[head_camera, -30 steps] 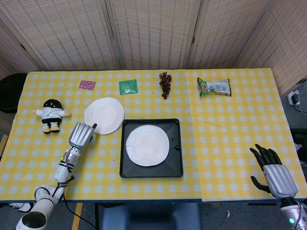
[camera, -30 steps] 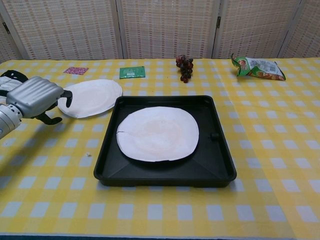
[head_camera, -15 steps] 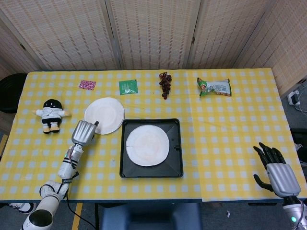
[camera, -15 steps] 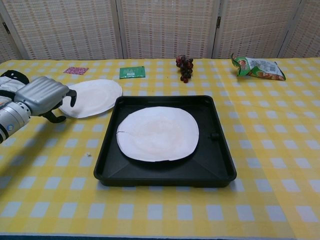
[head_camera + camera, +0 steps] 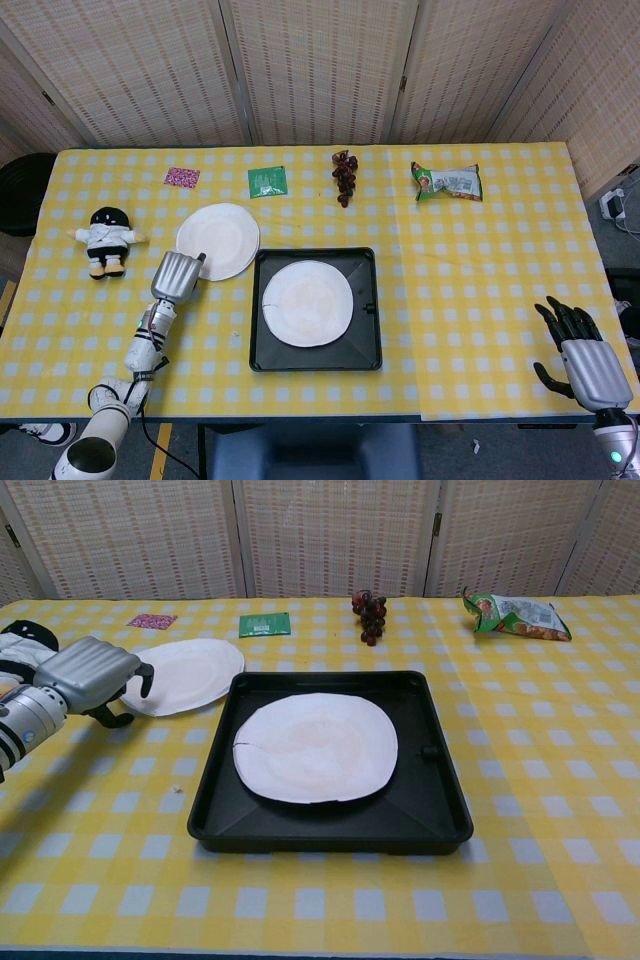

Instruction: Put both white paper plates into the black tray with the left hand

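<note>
One white paper plate (image 5: 307,302) (image 5: 315,746) lies flat inside the black tray (image 5: 366,340) (image 5: 430,810) at the table's middle. The second white plate (image 5: 220,238) (image 5: 190,672) rests on the yellow checked cloth just left of the tray's far corner. My left hand (image 5: 177,275) (image 5: 90,673) is at this plate's near-left rim. Its fingers curl over the edge, the thumb sits low by the cloth, and the plate still lies flat. My right hand (image 5: 580,355) hovers at the table's near right corner with fingers spread, holding nothing.
A small plush doll (image 5: 105,235) lies left of my left hand. Along the far edge are a pink packet (image 5: 181,177), a green sachet (image 5: 266,181), a bunch of dark grapes (image 5: 344,176) and a snack bag (image 5: 447,182).
My left hand has crept forward to the loose plate's rim. My right hand has stayed at the near right corner. Neither plate has moved.
</note>
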